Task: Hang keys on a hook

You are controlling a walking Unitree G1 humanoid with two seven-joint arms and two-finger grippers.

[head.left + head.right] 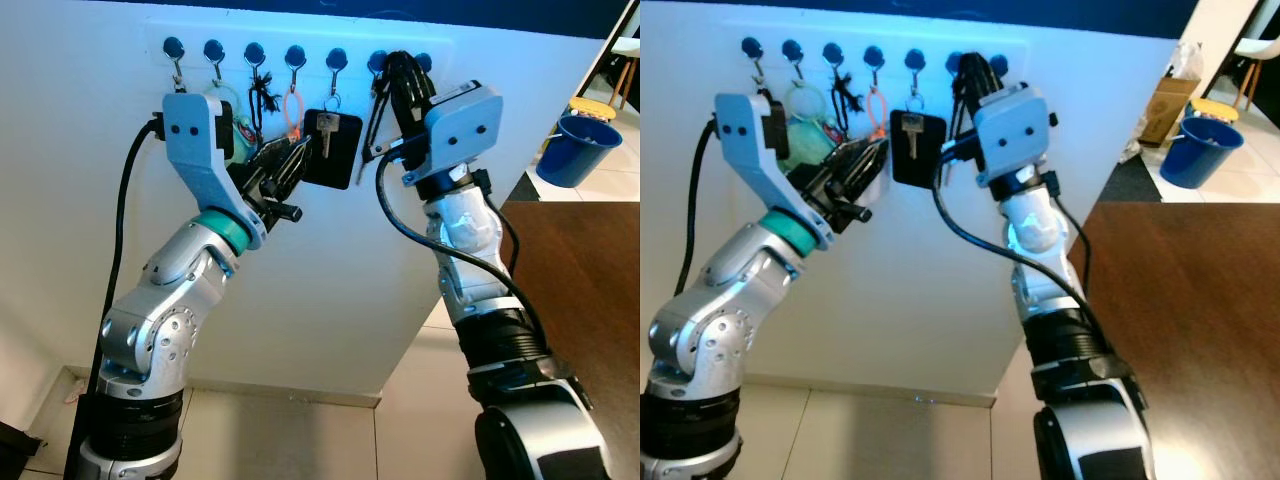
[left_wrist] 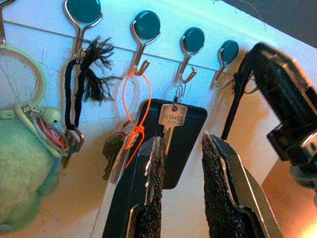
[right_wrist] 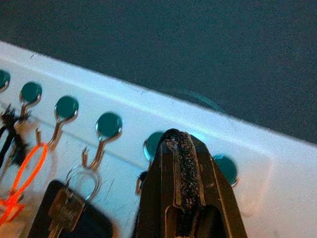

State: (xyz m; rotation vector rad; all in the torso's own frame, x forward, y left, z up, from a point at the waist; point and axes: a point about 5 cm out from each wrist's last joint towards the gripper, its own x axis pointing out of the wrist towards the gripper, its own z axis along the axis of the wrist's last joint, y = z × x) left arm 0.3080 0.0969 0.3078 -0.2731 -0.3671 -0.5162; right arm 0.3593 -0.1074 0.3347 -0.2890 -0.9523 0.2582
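**Both arms raised at the hook rail, silver key hanging on its hook**

The silver key (image 2: 171,121) hangs by a small wire ring from one hook (image 2: 187,49) of the rail, lying flat against a black rectangular fob (image 1: 333,150). It sits just beyond the tips of the left gripper (image 2: 181,148), roughly in line with the gap between its jaws and apart from them. Those jaws stand parted with nothing between them; their inner pads (image 2: 215,188) are rough and grainy.

The right gripper (image 3: 181,144) is up at the rail's right end, next to the key. Its jaws are pressed together; black cords (image 1: 378,110) hang from a hook beside it, but whether it grips them cannot be told.

Seven round dark-blue knobs run along the white wall (image 1: 90,150), each carrying a bent metal wire hook. From the left hang: a pale green ring with a fluffy mint plush toy (image 2: 20,168) and a little bell, a frayed black cord (image 2: 86,79) with a key, a thin orange plastic loop (image 2: 138,104) with dull keys, then the silver key on its fob.

To the right lies a dark brown wooden tabletop (image 1: 1200,300), and beyond it a blue bucket (image 1: 580,148) on the tiled floor.
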